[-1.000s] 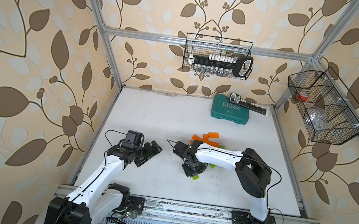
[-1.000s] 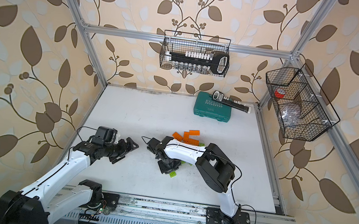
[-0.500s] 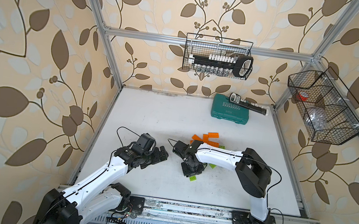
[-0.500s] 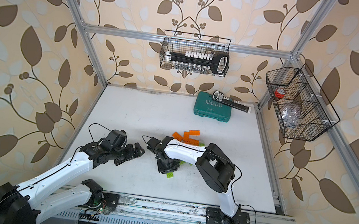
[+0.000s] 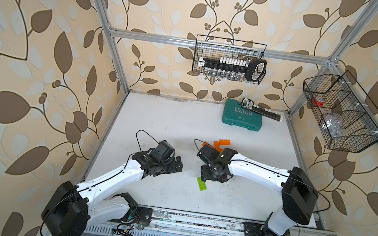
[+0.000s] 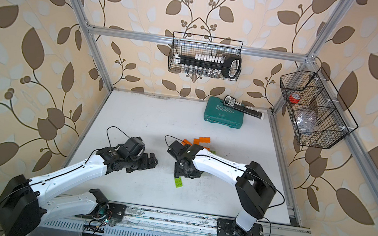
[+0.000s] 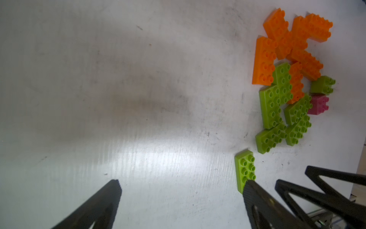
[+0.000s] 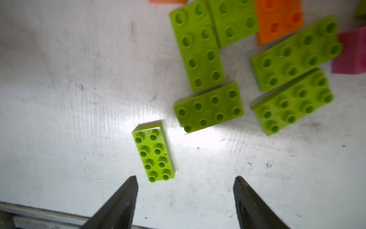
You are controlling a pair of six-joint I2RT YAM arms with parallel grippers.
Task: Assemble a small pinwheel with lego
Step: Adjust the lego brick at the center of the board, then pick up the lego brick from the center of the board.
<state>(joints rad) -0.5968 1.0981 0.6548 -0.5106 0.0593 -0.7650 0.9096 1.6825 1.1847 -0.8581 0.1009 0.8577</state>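
One lime-green brick (image 8: 153,151) lies on the table (image 8: 59,99) apart from the lego pile (image 7: 271,107), seemingly the pinwheel's base; left fingers (image 7: 103,204) and right fingers (image 8: 122,202) gape empty.

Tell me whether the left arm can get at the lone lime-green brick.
Probably not cleanly: the lone lime-green brick lies free, but the right pincer hangs open right beside it; the left pincer would likely collide.

White arms (image 5: 115,176) with black joints (image 5: 298,200), thin black cables (image 5: 141,131) and ribbed black jaws.
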